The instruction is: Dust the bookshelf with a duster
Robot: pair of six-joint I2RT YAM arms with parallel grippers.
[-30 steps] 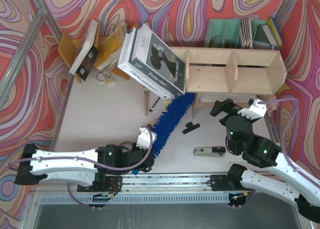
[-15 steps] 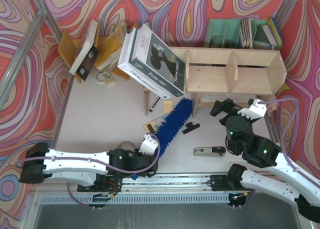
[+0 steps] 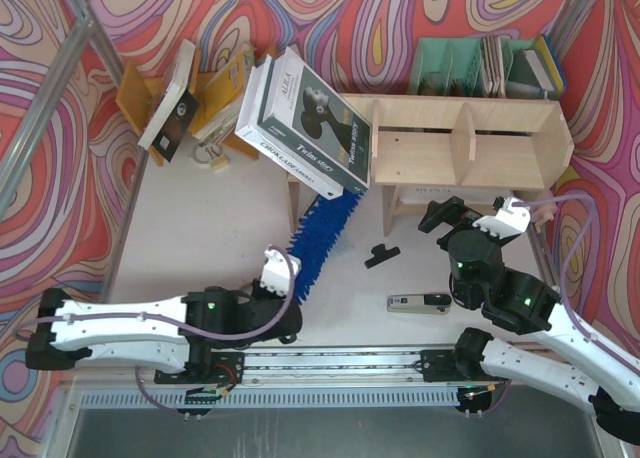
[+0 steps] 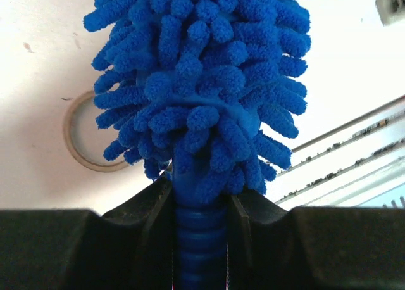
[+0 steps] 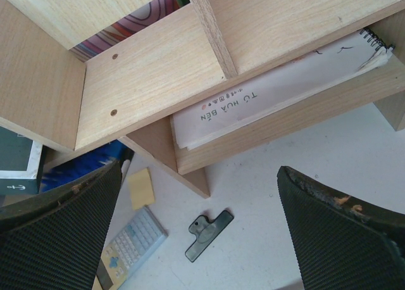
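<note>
Left end effector point(image 4: 201, 204): jaws closed on the ribbed handle of the duster point(image 3: 320, 233), right at the base of its fluffy head. The duster runs up and right from it across the desk point(image 3: 200, 238), tip between the left legs of the bookshelf point(image 3: 470, 148). Right end effector point(image 5: 202, 233): jaws wide apart, empty, just in front of the bookshelf.

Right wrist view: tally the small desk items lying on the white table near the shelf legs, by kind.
black clip: 1
yellow sticky pad: 1
calculator: 1
Total: 3
</note>
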